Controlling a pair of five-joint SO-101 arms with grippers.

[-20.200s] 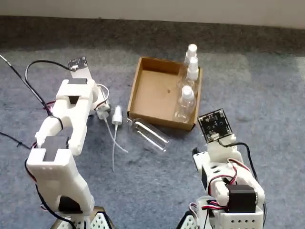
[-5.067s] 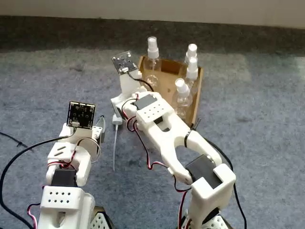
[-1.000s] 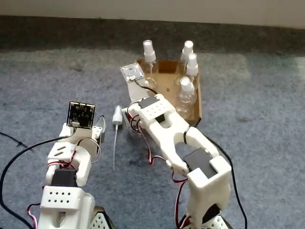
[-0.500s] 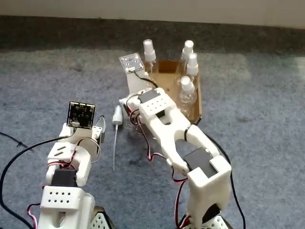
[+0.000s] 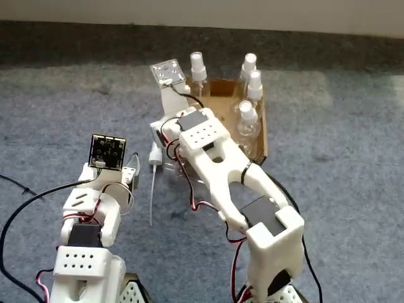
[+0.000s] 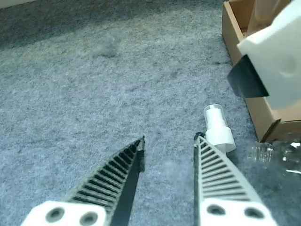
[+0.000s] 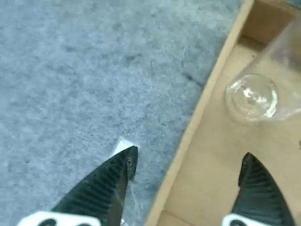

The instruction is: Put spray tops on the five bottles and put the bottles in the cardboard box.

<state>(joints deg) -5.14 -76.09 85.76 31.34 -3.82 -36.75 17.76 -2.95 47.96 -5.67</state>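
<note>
White plastic spray top (image 5: 154, 156) with its long thin dip tube lies on the grey-blue carpet (image 5: 328, 158). It is just left of the clear uncapped bottle (image 6: 277, 157) lying by the brown cardboard box (image 5: 263, 142), where four capped bottles (image 5: 247, 113) stand. The left gripper (image 6: 169, 141) hangs open and empty, the top just beside it. The right gripper (image 7: 189, 155) is spread wide, empty, over the box's left wall. Best to pinch the top's head, not the tube, while the other arm stands the bottle up. No print is legible.
</note>
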